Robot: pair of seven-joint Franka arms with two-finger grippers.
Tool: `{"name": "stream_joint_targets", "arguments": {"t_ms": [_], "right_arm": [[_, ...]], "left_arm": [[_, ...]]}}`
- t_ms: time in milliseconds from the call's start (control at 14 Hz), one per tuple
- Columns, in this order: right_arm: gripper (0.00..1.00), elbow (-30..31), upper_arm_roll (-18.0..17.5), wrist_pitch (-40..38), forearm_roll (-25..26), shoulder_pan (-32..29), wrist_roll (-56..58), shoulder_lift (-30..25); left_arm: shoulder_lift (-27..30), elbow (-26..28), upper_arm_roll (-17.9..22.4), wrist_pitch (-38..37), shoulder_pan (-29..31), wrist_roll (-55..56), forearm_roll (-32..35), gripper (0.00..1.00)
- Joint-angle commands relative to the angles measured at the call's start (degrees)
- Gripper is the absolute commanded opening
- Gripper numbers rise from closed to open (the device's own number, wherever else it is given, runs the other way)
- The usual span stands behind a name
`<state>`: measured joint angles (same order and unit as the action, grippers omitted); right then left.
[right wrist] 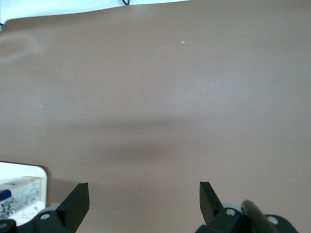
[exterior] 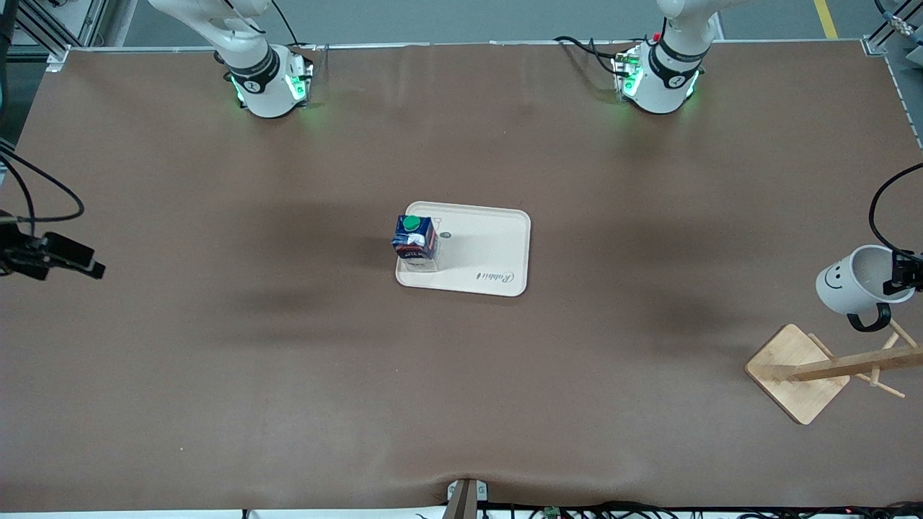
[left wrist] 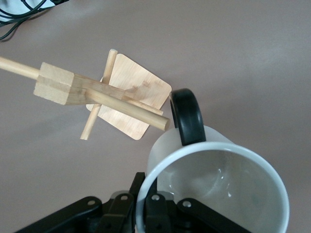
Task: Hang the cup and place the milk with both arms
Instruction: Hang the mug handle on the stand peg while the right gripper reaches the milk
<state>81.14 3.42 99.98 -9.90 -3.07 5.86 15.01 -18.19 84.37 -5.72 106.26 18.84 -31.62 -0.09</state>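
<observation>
The white cup with a smiley face and black handle hangs tilted in the air over the wooden rack at the left arm's end of the table. My left gripper is shut on its rim. In the left wrist view the gripper pinches the rim of the cup, and the handle is close to the tip of a rack peg. The dark blue milk with a green cap stands on the cream tray. My right gripper is open and empty at the right arm's end, with its fingers wide apart.
The rack has a square wooden base and several slanted pegs. A corner of the tray shows in the right wrist view. Brown table mat lies all around. Cables hang at both ends of the table.
</observation>
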Motion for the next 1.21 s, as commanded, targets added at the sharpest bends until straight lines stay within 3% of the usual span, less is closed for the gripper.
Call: {"name": "stream_joint_targets", "arguments": {"t_ms": [0,214,357,571,714,929,1143], "right_arm": [[1.0,-0.2,-0.2,0.6,-1.8,1.9,-0.9,1.0],[1.0,1.3,-0.3,-2.0,-1.8,5.2,-0.9,0.8],[1.0,4.1,0.0,-6.4,-0.9,12.3,-1.1,1.1],[1.0,11.1,-0.4,-4.9,-2.6,16.7,-18.2,0.5],[1.0,13.8,-0.3,-2.4,-2.3,20.8,-20.7,-0.3],[1.0,14.1,-0.3,0.7,-2.3,28.3,-29.5,-0.6],[1.0,14.2,-0.3,7.1,-2.1,35.7,-39.4,0.3]], "left_arm": [[0.4,-0.7,-0.3,-1.3,2.8,-3.4,-1.1,0.0],[0.3,-0.8,-0.3,-1.3,4.0,-6.6,-1.3,0.0],[0.2,-0.8,-0.2,-1.3,4.4,-7.0,-2.1,0.0],[-0.7,-0.8,-0.2,-0.9,5.2,-8.1,-3.1,0.0],[-1.6,-1.0,-0.2,0.3,5.7,-9.3,-3.1,0.0],[-2.2,-1.6,-0.2,1.2,5.2,-8.7,-3.1,0.2],[-4.0,-3.9,-0.3,1.4,5.2,-8.8,-3.1,0.2]]}}
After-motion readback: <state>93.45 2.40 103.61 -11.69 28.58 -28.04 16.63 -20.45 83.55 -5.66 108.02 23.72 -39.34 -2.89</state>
